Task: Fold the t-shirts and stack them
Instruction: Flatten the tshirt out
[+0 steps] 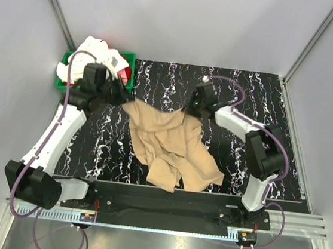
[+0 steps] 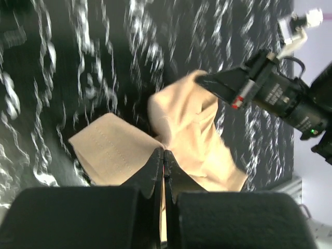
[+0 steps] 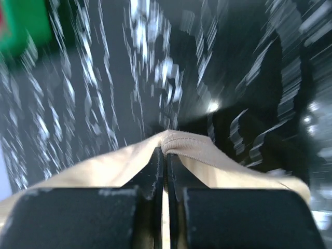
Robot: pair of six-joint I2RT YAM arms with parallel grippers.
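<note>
A tan t-shirt [image 1: 170, 146] hangs crumpled between my two grippers over the black marbled table [image 1: 248, 92]. My left gripper [image 1: 124, 97] is shut on the shirt's left upper corner; in the left wrist view [image 2: 164, 151] its jaws pinch the tan cloth [image 2: 111, 150]. My right gripper [image 1: 192, 109] is shut on the right upper corner; in the right wrist view [image 3: 166, 149] a hemmed edge [image 3: 192, 148] folds over the closed jaws. The shirt's lower part [image 1: 179, 171] rests bunched on the table. The right arm also shows in the left wrist view [image 2: 270, 91].
A green bin [image 1: 127, 72] at the back left holds white and red garments [image 1: 96, 53]. Grey walls enclose the table on three sides. A black rail [image 1: 157, 204] with the arm bases runs along the near edge.
</note>
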